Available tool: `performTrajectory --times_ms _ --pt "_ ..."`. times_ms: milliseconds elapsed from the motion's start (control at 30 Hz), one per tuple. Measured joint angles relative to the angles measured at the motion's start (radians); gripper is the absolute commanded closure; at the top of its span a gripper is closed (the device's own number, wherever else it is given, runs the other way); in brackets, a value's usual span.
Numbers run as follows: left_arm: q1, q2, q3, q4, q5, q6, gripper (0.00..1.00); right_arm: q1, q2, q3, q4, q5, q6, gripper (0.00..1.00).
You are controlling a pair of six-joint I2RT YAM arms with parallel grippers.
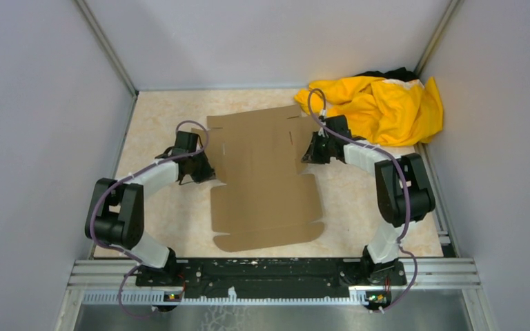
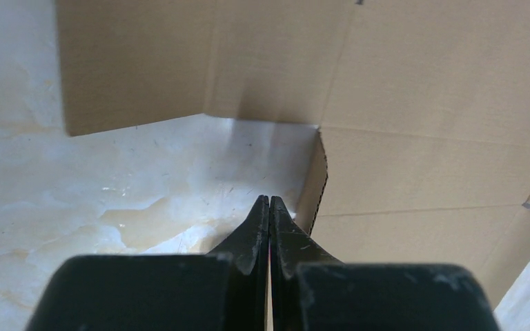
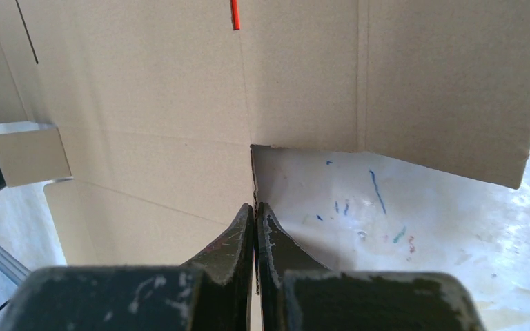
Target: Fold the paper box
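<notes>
The paper box [image 1: 262, 179] is a flat brown cardboard sheet with flaps and slits, lying in the middle of the table. My left gripper [image 1: 205, 171] is at its left edge. In the left wrist view the left gripper [image 2: 269, 200] is shut with nothing between the tips, just left of a raised cardboard edge [image 2: 314, 186]. My right gripper [image 1: 308, 153] is at the sheet's right edge. In the right wrist view the right gripper [image 3: 255, 205] is shut, with the cardboard's [image 3: 145, 83] corrugated edge running in between the fingers.
A yellow cloth garment [image 1: 379, 107] is heaped in the back right corner. Grey walls [image 1: 41, 138] close in the table on three sides. A black rail [image 1: 269, 272] runs along the near edge. A thin red mark [image 3: 234, 14] shows at a slit in the cardboard.
</notes>
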Motion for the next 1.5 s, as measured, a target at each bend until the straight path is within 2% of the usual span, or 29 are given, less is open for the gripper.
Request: performTrajectory --times_ms 333,700,1033,1233,1300,1400,1433,1500 --pt "0.000 0.000 0.025 0.017 0.018 0.003 0.99 0.071 0.034 0.056 -0.016 0.035 0.007 1.00" --pt "-0.011 0.002 0.025 0.024 0.034 0.003 0.98 0.087 0.060 0.073 -0.014 0.052 0.019 1.00" --pt "-0.047 0.051 0.043 0.033 0.028 0.004 0.86 0.097 0.073 0.084 -0.013 0.064 0.019 1.00" --pt "-0.068 0.100 0.071 0.028 0.013 0.011 0.85 0.097 0.074 0.083 -0.014 0.065 0.018 1.00" --pt "-0.079 0.115 0.084 0.021 0.002 0.019 0.86 0.097 0.074 0.083 -0.014 0.066 0.016 0.95" --pt "-0.095 0.133 0.105 0.012 -0.017 0.026 0.86 0.097 0.074 0.083 -0.014 0.068 0.014 0.81" --pt "-0.101 0.139 0.111 0.013 -0.021 0.026 0.86 0.097 0.074 0.083 -0.015 0.066 0.015 0.74" --pt "-0.111 0.152 0.124 0.015 -0.029 0.026 0.86 0.100 0.074 0.083 -0.019 0.060 0.012 0.68"
